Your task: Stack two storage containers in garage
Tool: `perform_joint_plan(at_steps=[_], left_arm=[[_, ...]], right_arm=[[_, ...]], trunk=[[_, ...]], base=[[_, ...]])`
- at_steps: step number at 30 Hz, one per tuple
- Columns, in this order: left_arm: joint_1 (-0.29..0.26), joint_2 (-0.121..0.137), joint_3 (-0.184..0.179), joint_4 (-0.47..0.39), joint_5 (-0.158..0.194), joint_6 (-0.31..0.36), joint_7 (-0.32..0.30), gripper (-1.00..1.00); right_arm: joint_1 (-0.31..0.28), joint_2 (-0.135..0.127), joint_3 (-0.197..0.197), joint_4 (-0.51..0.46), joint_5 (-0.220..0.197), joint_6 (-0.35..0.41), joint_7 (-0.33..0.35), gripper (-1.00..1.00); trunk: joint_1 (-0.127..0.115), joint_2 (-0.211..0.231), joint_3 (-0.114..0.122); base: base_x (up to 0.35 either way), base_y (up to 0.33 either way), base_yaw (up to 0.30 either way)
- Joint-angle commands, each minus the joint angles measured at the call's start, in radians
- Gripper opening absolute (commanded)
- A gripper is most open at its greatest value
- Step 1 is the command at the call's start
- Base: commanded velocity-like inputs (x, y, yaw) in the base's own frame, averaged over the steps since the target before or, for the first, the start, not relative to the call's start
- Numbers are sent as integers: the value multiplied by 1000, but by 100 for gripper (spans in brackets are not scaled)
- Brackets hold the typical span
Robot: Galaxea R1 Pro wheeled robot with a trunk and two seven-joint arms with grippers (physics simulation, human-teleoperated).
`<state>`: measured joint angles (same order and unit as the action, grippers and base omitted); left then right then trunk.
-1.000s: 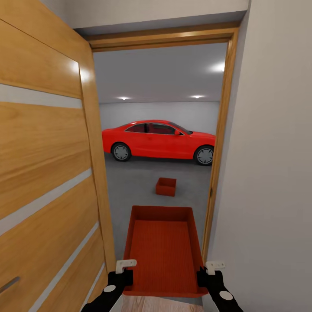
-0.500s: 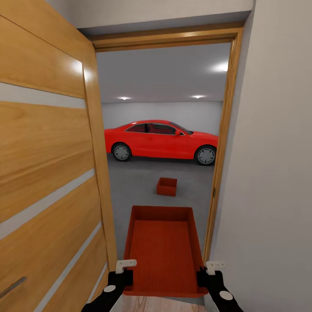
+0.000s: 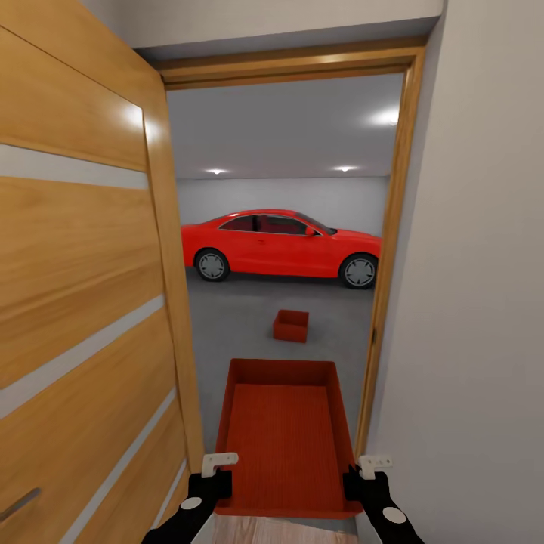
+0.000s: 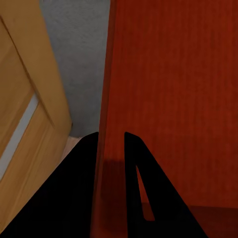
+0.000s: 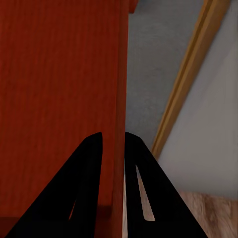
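Note:
I hold one orange-red storage container level in front of me, in the doorway to the garage. My left gripper is shut on its left wall and my right gripper is shut on its right wall. In the left wrist view the left gripper straddles the thin wall of the container. The right wrist view shows the right gripper pinching the wall of the container. The other storage container sits on the grey concrete floor of the garage, straight ahead.
An open wooden door stands close on my left. The wooden door frame and a white wall are close on my right. A red car is parked across the far side of the garage.
The whole view has shifted slightly, as from a small move of the camera toward the doorway. The held container and both grippers keep their places relative to me.

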<state>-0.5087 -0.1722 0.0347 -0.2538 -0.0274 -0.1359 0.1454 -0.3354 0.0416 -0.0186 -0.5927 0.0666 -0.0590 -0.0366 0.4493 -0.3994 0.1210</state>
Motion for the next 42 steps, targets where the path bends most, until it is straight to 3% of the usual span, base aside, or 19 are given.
perform_joint_plan(at_steps=[1, 42], left_arm=[[-2, -2, 16, -39, -3, -1, -4, -100], [-2, -2, 16, -39, -3, -2, -4, -100]], right_arm=[[1, 1, 28, 2, 7, -3, 1, -100], [1, 0, 28, 2, 7, -2, 1, -100]], trunk=[[1, -1, -1], [1, -1, 2]], base=[[249, 0, 0], [88, 8, -20]])
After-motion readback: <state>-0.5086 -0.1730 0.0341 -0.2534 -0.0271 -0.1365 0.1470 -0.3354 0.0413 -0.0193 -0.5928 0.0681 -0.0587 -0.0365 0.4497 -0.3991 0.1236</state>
